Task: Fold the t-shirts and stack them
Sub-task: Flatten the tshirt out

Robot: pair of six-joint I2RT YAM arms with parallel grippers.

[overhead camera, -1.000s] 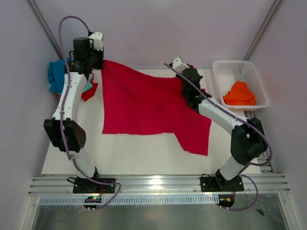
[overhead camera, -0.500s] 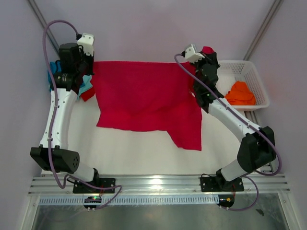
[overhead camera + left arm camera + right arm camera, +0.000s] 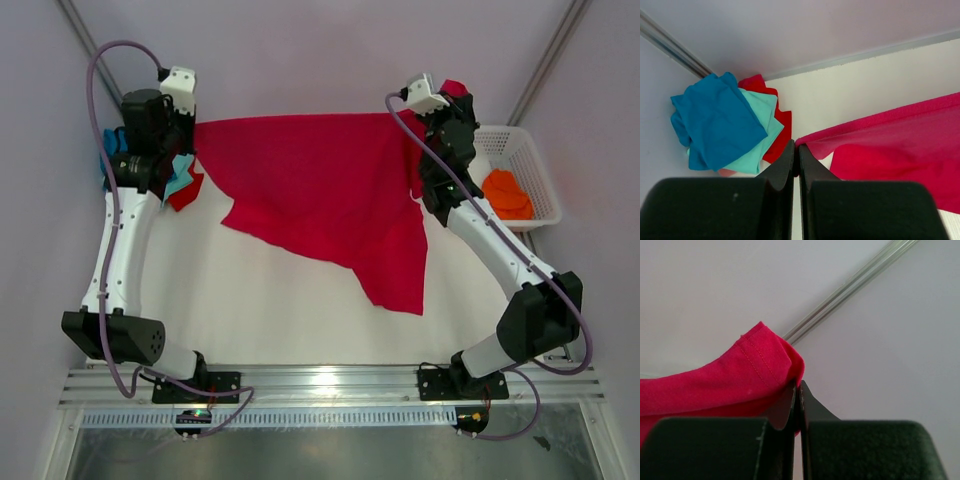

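We saw the crimson t-shirt [image 3: 330, 185] stretched across the far half of the worktop [image 3: 280, 310], its upper edge running from about 11 o'clock to 1 o'clock between the two arms. The left end effector [image 3: 796, 150] was closed tight on the shirt's corner at 11 o'clock: in the left wrist view its black fingers [image 3: 782, 167] met with almost no gap, and a thin fold of crimson hem came out from between their tips toward 3 o'clock. The right end effector [image 3: 799, 387] was closed just as tightly on the opposite corner at 1 o'clock, where a stitched hem bunched over its fingertips and rose a little above them. From that taut upper edge the cloth sloped down toward us, its lower border slanting from 9 o'clock to a long point that reached toward 5 o'clock; we could not tell how much of it lay flat on the worktop. At 10 o'clock, just beside the left end effector, a small pile sat in the far corner: a blue t-shirt [image 3: 715, 120] on top, a teal t-shirt [image 3: 765, 127] under it and a red t-shirt [image 3: 782, 125] at the bottom, apart from the crimson one. At 2 o'clock the white lattice basket [image 3: 535, 165] stood near the right arm, with an orange t-shirt [image 3: 505, 195] lying crumpled inside it.
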